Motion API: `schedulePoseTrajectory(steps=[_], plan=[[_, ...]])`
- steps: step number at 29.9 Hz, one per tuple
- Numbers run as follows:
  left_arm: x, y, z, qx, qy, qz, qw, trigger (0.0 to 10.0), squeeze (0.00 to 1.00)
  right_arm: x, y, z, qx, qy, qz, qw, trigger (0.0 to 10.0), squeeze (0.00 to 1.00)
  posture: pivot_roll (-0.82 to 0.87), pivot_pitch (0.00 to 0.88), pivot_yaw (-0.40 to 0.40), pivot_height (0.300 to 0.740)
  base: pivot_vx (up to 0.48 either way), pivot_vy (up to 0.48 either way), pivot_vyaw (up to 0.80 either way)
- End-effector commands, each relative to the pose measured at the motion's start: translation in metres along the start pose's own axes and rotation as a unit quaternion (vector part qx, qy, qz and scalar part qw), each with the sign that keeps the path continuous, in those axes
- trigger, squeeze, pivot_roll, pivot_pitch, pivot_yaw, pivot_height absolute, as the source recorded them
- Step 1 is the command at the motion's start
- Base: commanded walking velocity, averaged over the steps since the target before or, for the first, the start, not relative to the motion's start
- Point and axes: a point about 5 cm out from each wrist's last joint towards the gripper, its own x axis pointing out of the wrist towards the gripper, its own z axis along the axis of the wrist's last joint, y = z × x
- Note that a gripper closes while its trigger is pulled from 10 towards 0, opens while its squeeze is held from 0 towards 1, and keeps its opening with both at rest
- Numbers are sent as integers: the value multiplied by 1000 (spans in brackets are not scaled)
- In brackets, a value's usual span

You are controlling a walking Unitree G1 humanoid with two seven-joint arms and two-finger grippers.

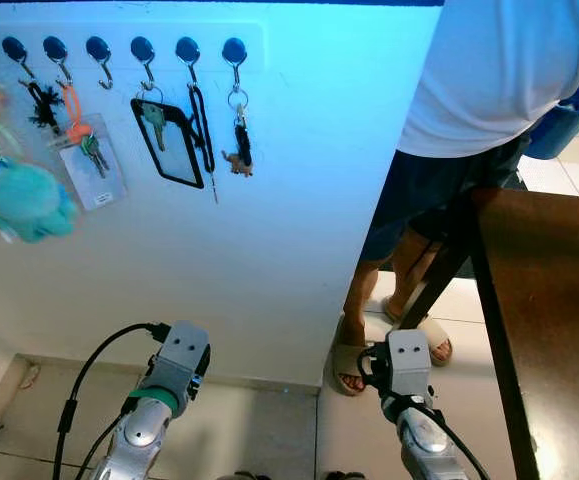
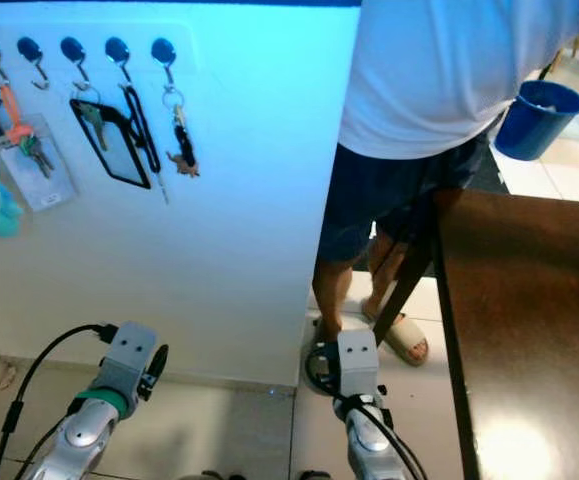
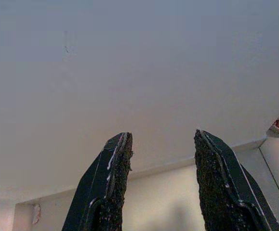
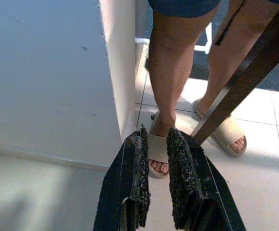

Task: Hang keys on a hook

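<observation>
Hooks: row of dark round-headed hooks (image 1: 124,49) high on the white wall (image 1: 269,220), at reaching height so things dangle free below.
Keys: several bunches already hanging there; one on an orange strap (image 1: 72,112) with a clear card sleeve (image 1: 97,172), one key (image 1: 154,118) in front of a black-framed badge holder (image 1: 171,142), and a ring with a small brown charm (image 1: 239,148) on the rightmost hook.
Plush toy: turquoise soft shape (image 1: 27,200) hanging far left, blurred.
Left gripper (image 3: 161,159): low, near the floor, fingers wide apart with nothing between, aimed at the bare wall and skirting.
Right gripper (image 4: 156,163): low on the right, fingers narrowly apart and empty, aimed at the floor by a person's sandalled foot (image 4: 161,156).
Person (image 1: 489,90): standing right of the wall corner, beside a dark wooden table (image 1: 549,300); blue bucket (image 2: 537,118) farther right.
Judgement: no key in either gripper, so nothing to hang from here.
Writing: card sleeve shows small print, too blurred to read; no brands legible.
</observation>
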Motion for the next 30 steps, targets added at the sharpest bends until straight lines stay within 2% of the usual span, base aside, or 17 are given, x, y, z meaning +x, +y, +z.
schedulePoseTrajectory(steps=[1, 30], plan=[[-3, 3, -5, 0, 11, 7, 1000, 10000, 0, -4, 4, -8, 1, 17, 6, 1000, 10000, 0, 35, 52, 115, 740, 0, 371, 0], [-4, 2, -5, 1, 12, 7, 1000, 10000, 0, -3, 7, -10, -4, 27, 15, 1000, 10000, 0, 46, 58, 113, 740, 0, 368, 0]])
